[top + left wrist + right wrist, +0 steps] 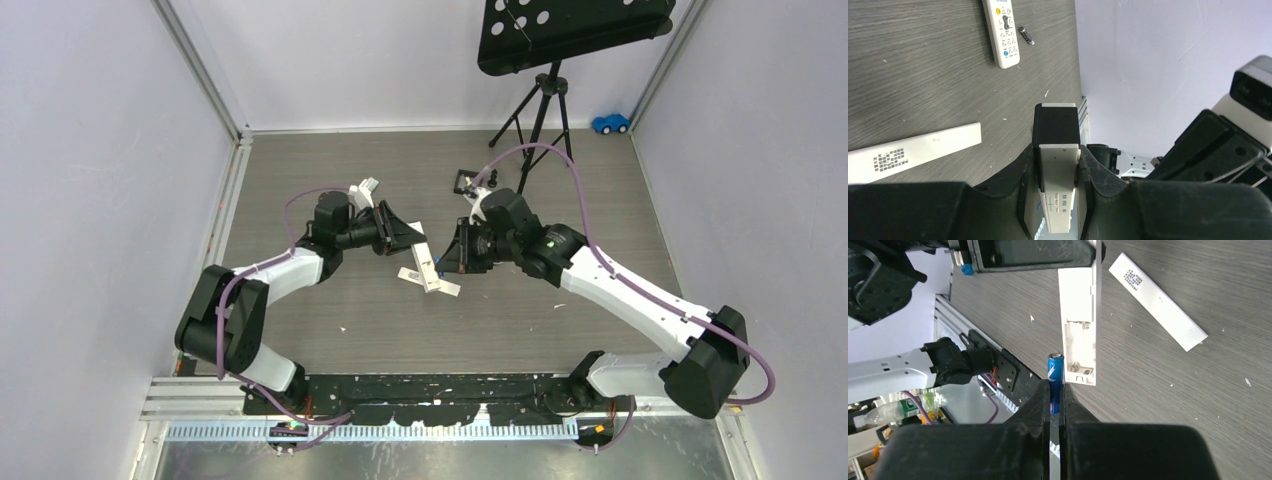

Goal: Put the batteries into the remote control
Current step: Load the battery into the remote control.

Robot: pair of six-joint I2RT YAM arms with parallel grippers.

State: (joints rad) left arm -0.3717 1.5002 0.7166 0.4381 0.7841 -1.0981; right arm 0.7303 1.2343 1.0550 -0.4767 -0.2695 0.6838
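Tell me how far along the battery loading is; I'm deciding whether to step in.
Done: the left gripper holds the remote with its compartment open. In hand: the right gripper is shut on a blue battery beside that compartment's end. Left: the compartment looks empty, so this battery must go in, and likely another; a dark battery lies on the table by a second remote.

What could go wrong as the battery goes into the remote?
1. The right gripper pinches the battery by one end only; it may tilt or slip when pressed.
2. The battery is beside the remote, not over its open bay; a push may hit the side wall.
3. The left gripper holds the remote far from the bay, so that end may twist.
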